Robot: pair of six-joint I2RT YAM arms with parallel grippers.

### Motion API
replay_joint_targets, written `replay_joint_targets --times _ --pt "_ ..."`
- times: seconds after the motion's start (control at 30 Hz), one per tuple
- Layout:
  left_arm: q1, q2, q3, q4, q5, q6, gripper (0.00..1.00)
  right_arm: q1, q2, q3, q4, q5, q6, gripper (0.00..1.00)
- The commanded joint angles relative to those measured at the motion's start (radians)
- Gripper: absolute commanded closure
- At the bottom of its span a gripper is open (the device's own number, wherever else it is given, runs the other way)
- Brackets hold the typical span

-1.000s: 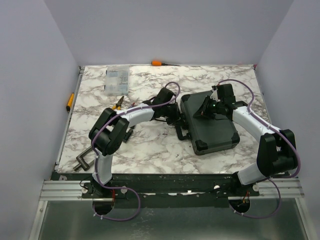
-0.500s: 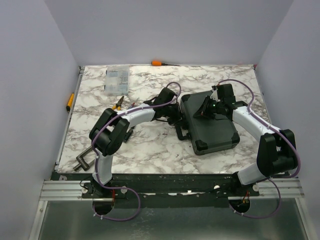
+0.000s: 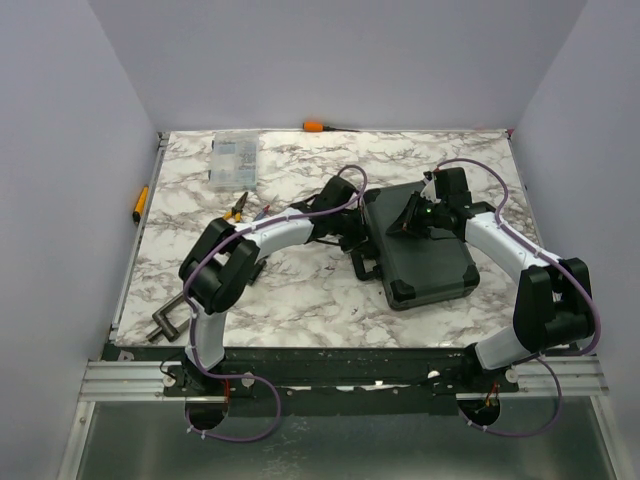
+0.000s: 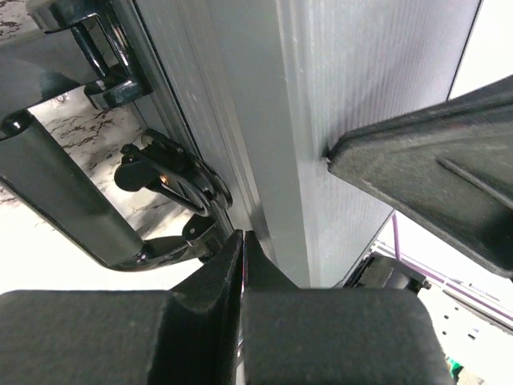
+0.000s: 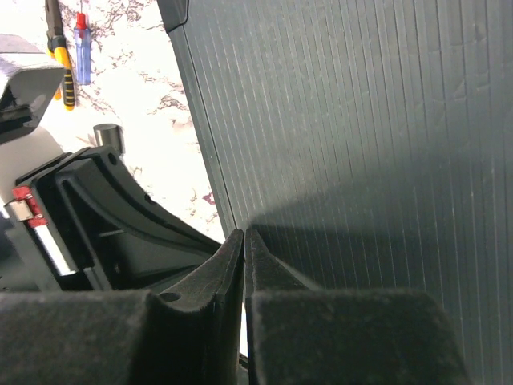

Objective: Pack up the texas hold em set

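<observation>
The worktop (image 3: pixel 300 290) is a flat slab with a grey-veined white marble pattern. At its 8 o'clock corner lies a dull metal clamp (image 3: pixel 168 320). At 11 o'clock sits a clear plastic box (image 3: pixel 233 160) with small compartments. Just below that box lie yellow-handled pliers (image 3: pixel 238 207).

The poker set's black case (image 3: pixel 430 260) lies flat with its lid down, at about 3 o'clock from the worktop's centre. It is a hard rectangle with finely ribbed panels and thicker black corner pieces. A glossy black handle (image 3: pixel 360 263) juts from its long left edge, and a shiny latch (image 4: pixel 172 172) sits on that edge beside the handle.

There is bare marble to the case's 6 o'clock and across the middle of the worktop towards 9 o'clock. The case's far right corner stops well short of the worktop's right edge, with the plain wall just beyond.

The left end effector (image 4: pixel 242 239) is closed, its matte black fingers pressed together and holding nothing. Its tips are right at the case's left side, just by the latch.

The right end effector (image 5: pixel 244 237) is also closed and holds nothing. Its tips rest on the ribbed lid near the left edge, towards the far end of the case.
</observation>
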Motion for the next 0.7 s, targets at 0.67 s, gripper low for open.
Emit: replay_joint_targets --times 0.67 --pt "0.044 -0.071 -0.077 0.022 -0.037 0.025 1.0 0.006 0.106 -0.094 -0.215 0.139 -0.073 0.92"
